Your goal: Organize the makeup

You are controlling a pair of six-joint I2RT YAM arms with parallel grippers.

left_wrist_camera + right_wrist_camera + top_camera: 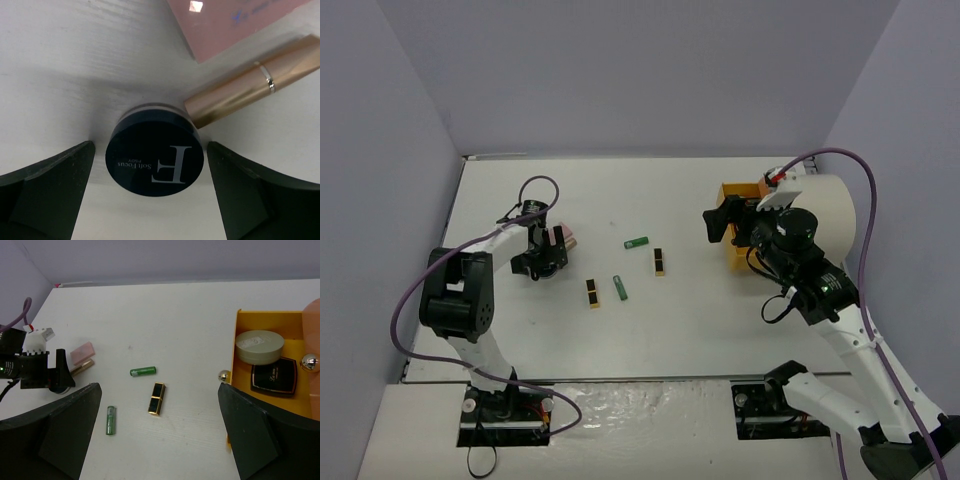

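Near the left edge of the desk, a round black jar [155, 157] is being straddled by the left gripper [548, 250]. Its jaws are being held apart with a gap showing on each side, so nothing is being gripped. This placing is judged to be a line-up for a pinch across the jar's sides. The jar is showing a glossy dark lid with a pale letter F and small lettering, above a lighter band at its base. A rose-gold tube [250, 87] is lying against it, and a pink palette [230, 25] just beyond; both are likely to be nudged in a lift.

Around the middle of the desk, a lipstick [593, 292] and a green tube [619, 287] are lying side by side. A second green tube [637, 242] and a second lipstick [660, 261] are lying farther back, all unsorted.

Toward the right edge, the right gripper [718, 222], jaws wide and empty, is being hovered before an orange drawer [270, 319] pulled out of a cream drum [830, 205], presumably the destination. A pale round compact [259, 346] and a black square compact [273, 377] are lying inside.
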